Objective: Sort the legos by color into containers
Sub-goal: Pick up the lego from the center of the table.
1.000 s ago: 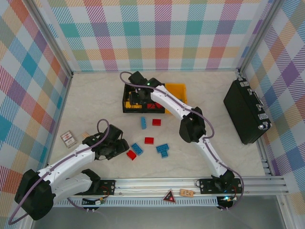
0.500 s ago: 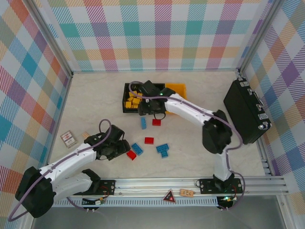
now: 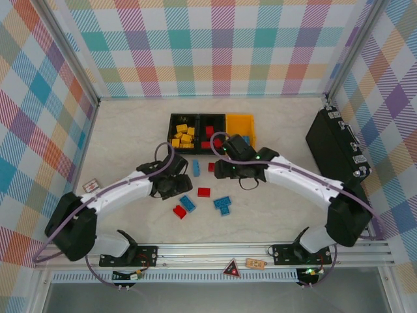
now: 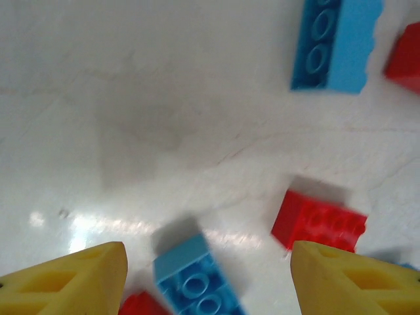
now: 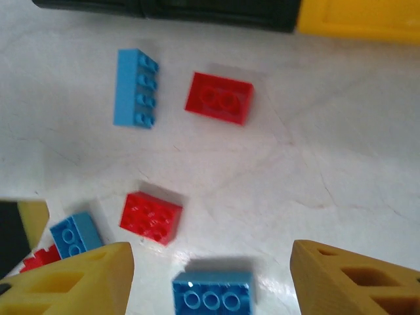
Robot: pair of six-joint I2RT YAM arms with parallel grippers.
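The right claw (image 5: 210, 269) has come back from the containers (image 3: 199, 116) at 12 o'clock and hangs, fingers apart and empty, over the loose legos (image 3: 204, 192) at the centre of the tabletop (image 3: 130, 130). The left claw (image 4: 209, 266), also spread and empty, has moved up from 7 o'clock toward them, so new picks seem to begin. The left black bin (image 3: 171, 134) holds yellow bricks (image 3: 184, 136), the middle one red, the yellow-orange bin (image 3: 238, 122) perhaps one blue.
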